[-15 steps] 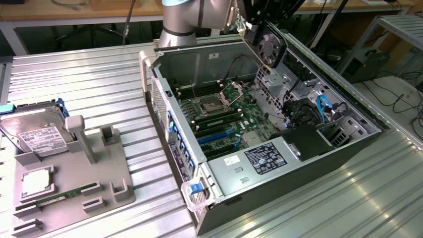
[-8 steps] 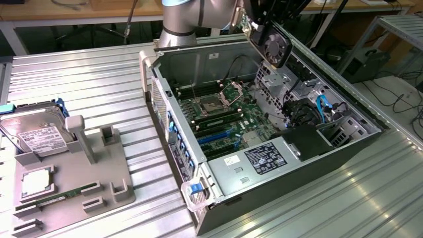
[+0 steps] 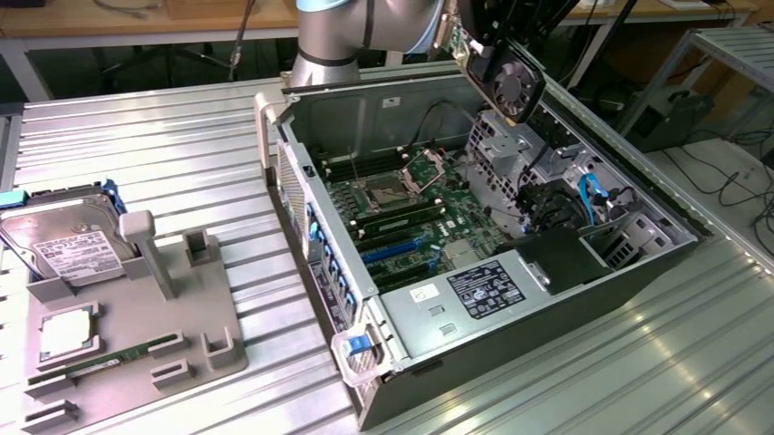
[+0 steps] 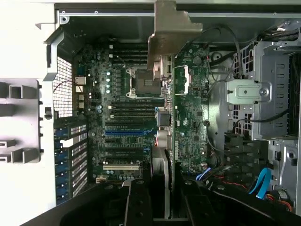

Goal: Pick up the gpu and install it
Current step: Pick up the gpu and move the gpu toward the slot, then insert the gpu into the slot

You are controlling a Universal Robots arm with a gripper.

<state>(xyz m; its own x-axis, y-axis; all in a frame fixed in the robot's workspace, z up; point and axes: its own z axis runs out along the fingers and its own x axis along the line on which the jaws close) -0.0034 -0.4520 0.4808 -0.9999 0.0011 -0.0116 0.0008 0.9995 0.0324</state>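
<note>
The closest risk is in the hold itself. The fingers [image 4: 138, 202] grip the gpu [image 4: 190, 117] at one end only, so the long card sticks out beyond them like a lever. I judge that a knock at its free end could twist or shift it in the grip.

Just beside that end, a blue cable [image 4: 261, 181] and other loose wiring lie inside the computer case [image 3: 546, 381]. A card coming down off-line could snag them.

Further out, the motherboard [image 4: 127, 108] carries several parallel slots close together. The card's edge could settle between two of them or meet one at a tilt, and that would strain the connector.

Farthest out, the silver bracket [image 4: 170, 28] sits near the case's rear wall. It could catch on the metal there.

The fingers are closed partway, one on each face of the card, and they hold it firmly edge-on. Nothing else touches them.

The gpu hangs in the air above the open case, tilted in the exterior view, with its fan face showing. It is clear of the motherboard and not yet seated. The case lies on its side on the ribbed metal bench [image 3: 145, 136].
</note>
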